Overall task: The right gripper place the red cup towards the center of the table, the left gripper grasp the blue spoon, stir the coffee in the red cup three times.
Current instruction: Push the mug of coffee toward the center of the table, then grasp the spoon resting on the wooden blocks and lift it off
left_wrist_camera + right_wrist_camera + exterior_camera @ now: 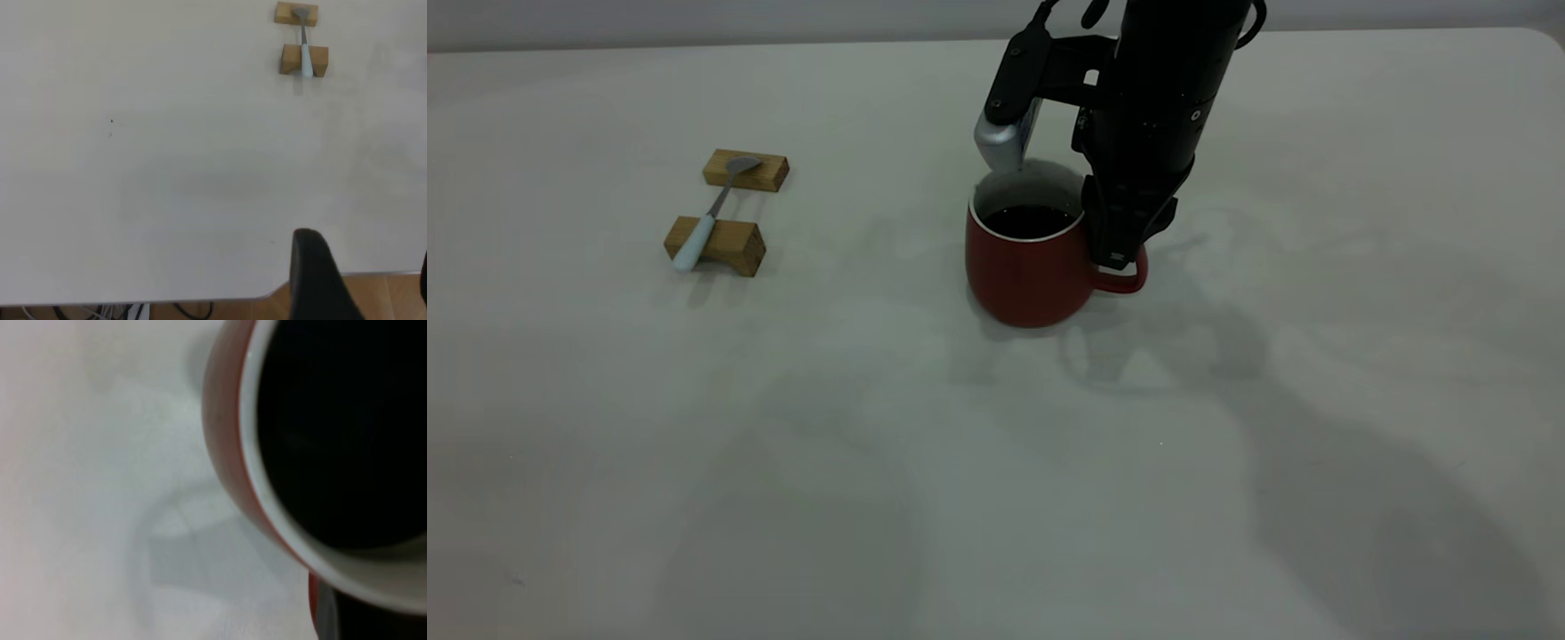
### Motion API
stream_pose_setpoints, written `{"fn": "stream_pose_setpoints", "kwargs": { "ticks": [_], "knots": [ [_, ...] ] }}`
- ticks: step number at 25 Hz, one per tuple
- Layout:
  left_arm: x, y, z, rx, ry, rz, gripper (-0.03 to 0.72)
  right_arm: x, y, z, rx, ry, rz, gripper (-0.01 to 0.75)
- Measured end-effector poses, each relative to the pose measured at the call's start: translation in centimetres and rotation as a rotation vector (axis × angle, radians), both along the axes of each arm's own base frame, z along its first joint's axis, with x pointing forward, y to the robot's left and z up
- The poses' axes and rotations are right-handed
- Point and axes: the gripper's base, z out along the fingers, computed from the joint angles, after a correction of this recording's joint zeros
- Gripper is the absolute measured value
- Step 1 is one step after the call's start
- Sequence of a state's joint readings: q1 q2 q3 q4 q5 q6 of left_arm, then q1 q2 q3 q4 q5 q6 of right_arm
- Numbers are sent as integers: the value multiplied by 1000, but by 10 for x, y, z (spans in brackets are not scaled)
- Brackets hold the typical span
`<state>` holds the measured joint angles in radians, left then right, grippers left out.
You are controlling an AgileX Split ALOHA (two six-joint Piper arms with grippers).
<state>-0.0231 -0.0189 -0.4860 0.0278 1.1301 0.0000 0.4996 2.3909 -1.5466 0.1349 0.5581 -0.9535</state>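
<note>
Red cup point(1027, 271) stands upright on the table point(996, 462), roughly mid-table in the exterior view, a little toward the far edge. Coffee point(1032, 221) fills it dark, surface round and below the white rim. Right gripper point(1120, 253) comes down from above at the cup's handle side, fingers clamped on the red loop handle point(1129, 283), which shows just under the fingertips. Right wrist view is taken up by the cup's rim and dark liquid at close range. Blue spoon point(710, 216) lies well to the left of the cup, bridging two wooden blocks point(729, 207): grey bowl on the far block, pale handle over the near block. Left gripper point(360, 280) is off at the table's edge, far from the spoon; only one dark finger shows clearly, its fingers stand partly open.
</note>
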Motion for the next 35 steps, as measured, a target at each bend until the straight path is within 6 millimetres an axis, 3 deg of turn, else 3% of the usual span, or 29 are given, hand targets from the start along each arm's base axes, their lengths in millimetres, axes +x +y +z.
{"fn": "stream_pose_setpoints", "kwargs": {
  "ticks": [5,8,11,14,17,21,25,28,32,35],
  "knots": [
    [0,0,0,0,0,0,451,0,0,0,4,3,-11,220],
    [0,0,0,0,0,0,451,2,1,2,10,-8,-12,369],
    [0,0,0,0,0,0,451,2,1,5,13,-6,-15,567],
    [0,0,0,0,0,0,451,-1,0,19,-1,15,-2,700],
    [0,0,0,0,0,0,451,-6,-2,58,-1,31,-19,717],
    [0,0,0,0,0,0,451,-22,-11,146,59,16,-173,682],
    [0,0,0,0,0,0,451,-58,-34,232,80,26,-373,635],
    [0,0,0,0,0,0,451,-89,-54,283,112,13,-522,625],
    [0,0,0,0,0,0,451,-128,-76,329,210,-67,-586,622],
    [0,0,0,0,0,0,451,-167,-98,342,245,-93,-599,622]
  ]
}}
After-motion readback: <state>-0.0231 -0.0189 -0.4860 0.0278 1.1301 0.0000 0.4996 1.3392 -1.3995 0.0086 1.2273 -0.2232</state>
